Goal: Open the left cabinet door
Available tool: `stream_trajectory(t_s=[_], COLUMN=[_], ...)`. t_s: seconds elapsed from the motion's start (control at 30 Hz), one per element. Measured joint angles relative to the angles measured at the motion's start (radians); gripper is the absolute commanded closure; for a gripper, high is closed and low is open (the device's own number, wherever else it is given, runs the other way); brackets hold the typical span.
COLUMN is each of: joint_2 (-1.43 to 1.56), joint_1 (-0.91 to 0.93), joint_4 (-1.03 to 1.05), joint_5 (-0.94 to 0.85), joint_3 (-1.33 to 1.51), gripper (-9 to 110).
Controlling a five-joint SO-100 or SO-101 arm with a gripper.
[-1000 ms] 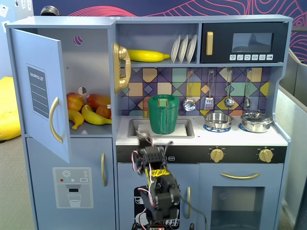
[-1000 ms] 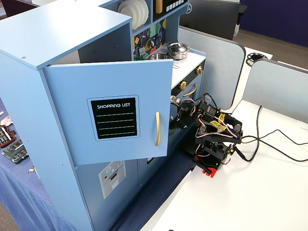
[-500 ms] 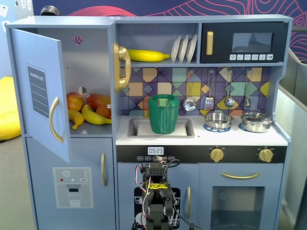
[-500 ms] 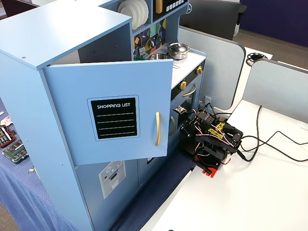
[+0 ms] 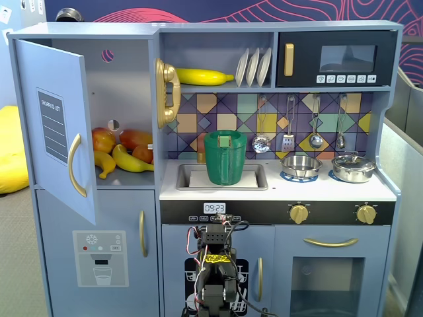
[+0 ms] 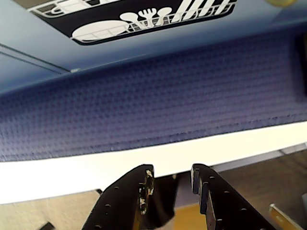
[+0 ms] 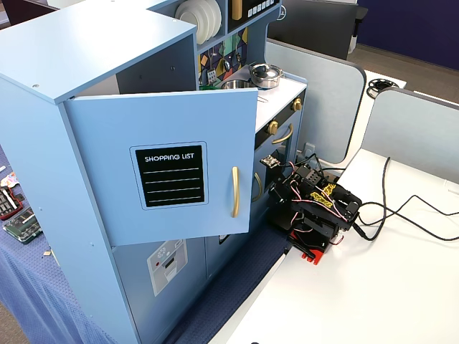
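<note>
The left cabinet door [image 5: 56, 125] stands swung open; its "SHOPPING LIST" chalkboard panel [image 7: 170, 176] and gold handle [image 7: 234, 192] face outward. The handle also shows in a fixed view [image 5: 76, 165]. Behind the door the compartment holds toy fruit [image 5: 125, 152]. My arm [image 7: 312, 208] sits folded low on the white table, in front of the lower cabinets [image 5: 215, 271], well away from the door. In the wrist view my gripper [image 6: 172, 173] is slightly open and empty, pointing at the table edge.
The wrist view shows a dark blue mat [image 6: 153, 96], the white table edge [image 6: 72, 175] and the small door with dish pictures [image 6: 144, 19]. A dispenser-graphic door [image 5: 99, 257] is below the open door. Cables [image 7: 401, 215] lie on the white table.
</note>
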Motion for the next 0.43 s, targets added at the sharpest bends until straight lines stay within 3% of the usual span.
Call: stream_trajectory(t_s=[0.43], joint_2=[0.000], joint_1=[0.011], joint_4=[0.008], joint_5=[-0.029], joint_3=[0.000], gripper=[100])
